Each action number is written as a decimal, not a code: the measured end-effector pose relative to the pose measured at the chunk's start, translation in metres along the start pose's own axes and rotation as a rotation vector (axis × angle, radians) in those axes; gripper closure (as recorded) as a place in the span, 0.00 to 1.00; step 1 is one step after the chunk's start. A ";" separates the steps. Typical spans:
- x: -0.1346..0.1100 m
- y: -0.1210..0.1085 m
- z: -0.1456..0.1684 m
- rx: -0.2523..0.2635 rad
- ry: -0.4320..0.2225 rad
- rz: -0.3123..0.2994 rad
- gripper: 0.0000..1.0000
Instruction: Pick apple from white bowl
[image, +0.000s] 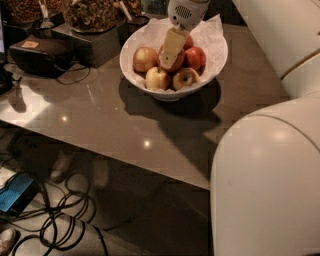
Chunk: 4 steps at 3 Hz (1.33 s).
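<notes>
The white bowl (210, 60), lined with crinkled white paper, stands at the back of the grey table and holds several apples. My gripper (168, 61) reaches down from above into the middle of the bowl. Its pale tip rests against the deep-red apple (179, 64) at the bowl's centre, which it partly hides. I see a sticker on the black case from here. Smaller yellow-red apples (144, 58) lie to the left and front, and a plain red apple (195, 57) lies to the right.
The grey table (115, 125) carries a black case (42, 52) at the left and containers of snacks (92, 15) behind it. My white arm (265, 175) fills the right foreground. Cables and a blue object (17, 190) lie on the floor below.
</notes>
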<state>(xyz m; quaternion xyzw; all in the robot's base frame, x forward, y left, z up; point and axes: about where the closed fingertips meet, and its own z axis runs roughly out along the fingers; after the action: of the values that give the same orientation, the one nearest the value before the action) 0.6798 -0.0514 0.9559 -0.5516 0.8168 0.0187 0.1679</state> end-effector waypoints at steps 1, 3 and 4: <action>0.001 0.000 0.012 -0.017 0.018 0.000 0.29; 0.004 0.001 0.027 -0.037 0.042 -0.004 0.29; 0.005 0.000 0.033 -0.044 0.048 -0.007 0.28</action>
<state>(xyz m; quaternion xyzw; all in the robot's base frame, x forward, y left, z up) 0.6869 -0.0488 0.9236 -0.5583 0.8181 0.0230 0.1361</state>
